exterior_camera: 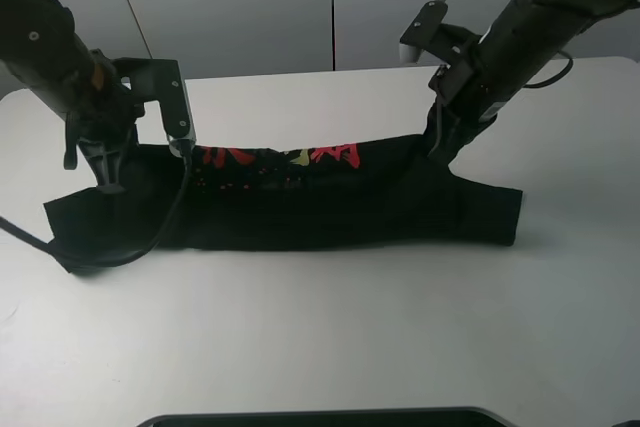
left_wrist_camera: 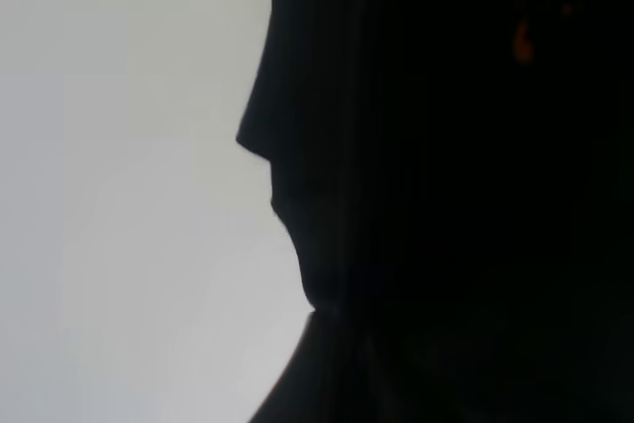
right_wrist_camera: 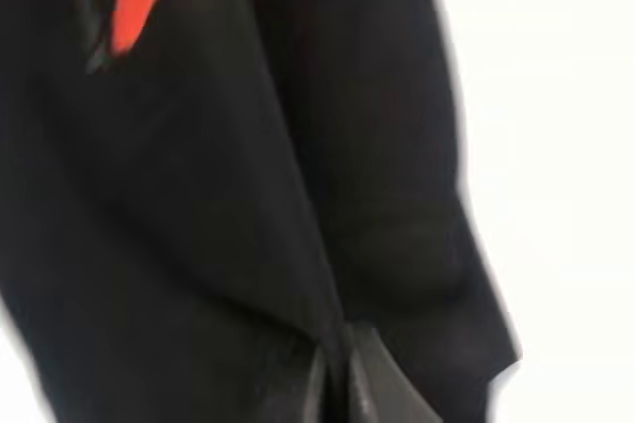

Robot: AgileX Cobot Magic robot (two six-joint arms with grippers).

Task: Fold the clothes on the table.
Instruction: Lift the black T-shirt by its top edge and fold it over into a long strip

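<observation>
Exterior high view: I am watching the black shirt (exterior_camera: 300, 212) held up off the counter (exterior_camera: 320, 347) between both pincers as a long band, with its red print (exterior_camera: 330, 155) showing along the far edge.

The right pincer (exterior_camera: 440, 147) is grasping that far edge near the right end. The fabric is rising to it in a peak, and the right wrist view is showing cloth pinched at the fingertips.

The left pincer (exterior_camera: 106, 175) is holding up the far edge near the left end. It is dark on dark there, and the left wrist view is partly filled by cloth, but the pincer is clenched.

Judgement: I am working the lengthwise fold, at the carry-over stage. The next move is calling for both arms setting the far edge down together and releasing it. The span needs keeping taut so the middle is not sagging.
</observation>
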